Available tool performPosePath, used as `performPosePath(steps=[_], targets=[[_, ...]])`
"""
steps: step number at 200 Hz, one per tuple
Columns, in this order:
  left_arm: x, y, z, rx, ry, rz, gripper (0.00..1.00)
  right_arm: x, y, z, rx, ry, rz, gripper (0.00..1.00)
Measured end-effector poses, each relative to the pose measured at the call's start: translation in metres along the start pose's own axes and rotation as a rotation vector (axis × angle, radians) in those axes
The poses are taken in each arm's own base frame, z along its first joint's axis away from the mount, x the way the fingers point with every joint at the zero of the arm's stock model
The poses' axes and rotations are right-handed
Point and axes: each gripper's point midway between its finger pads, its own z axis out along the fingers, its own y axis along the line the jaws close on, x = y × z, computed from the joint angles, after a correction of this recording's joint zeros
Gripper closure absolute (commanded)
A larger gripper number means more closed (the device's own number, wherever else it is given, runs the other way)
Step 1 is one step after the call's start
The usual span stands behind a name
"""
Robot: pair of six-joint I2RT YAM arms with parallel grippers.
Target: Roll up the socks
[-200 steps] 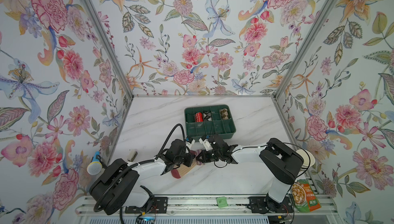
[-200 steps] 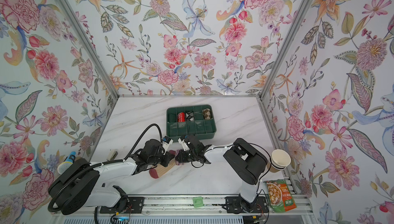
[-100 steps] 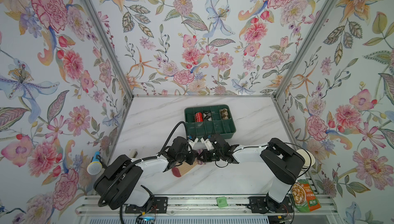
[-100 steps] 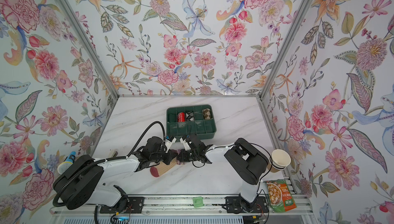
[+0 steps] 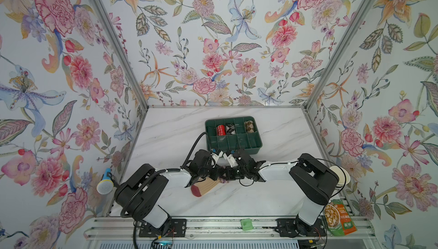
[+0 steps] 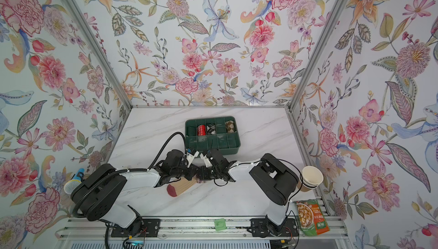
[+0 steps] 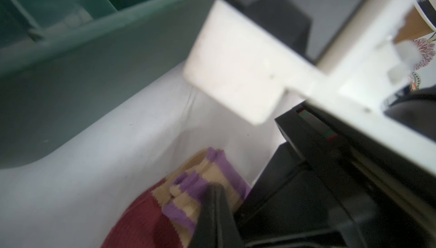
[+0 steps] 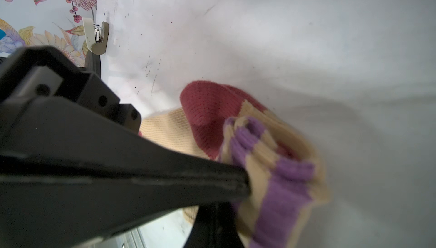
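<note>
The left claw (image 7: 213, 190) and right claw (image 8: 212, 215) are both clamped tight on the sock's (image 5: 205, 185) striped cuff, near the green tray (image 5: 237, 150).

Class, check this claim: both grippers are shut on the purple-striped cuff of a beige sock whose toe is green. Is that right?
Not quite: the toe is dark red, not green, as both top views show. The rest stands: the left gripper and right gripper are shut on the purple-striped cuff of the beige sock.
</note>
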Motion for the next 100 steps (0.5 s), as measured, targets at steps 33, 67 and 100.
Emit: performPosePath(steps=[33, 67, 100], targets=[[-0.001, 0.001, 0.007, 0.012, 0.006, 0.000, 1.00, 0.000, -0.002, -0.001, 0.005, 0.001, 0.005, 0.97], [-0.002, 0.002, 0.010, 0.016, 0.000, 0.004, 1.00, -0.001, -0.003, -0.001, 0.004, 0.001, 0.008, 0.94], [-0.002, 0.002, 0.011, 0.017, -0.008, 0.011, 1.00, -0.002, 0.000, -0.007, -0.002, -0.009, -0.004, 0.84]])
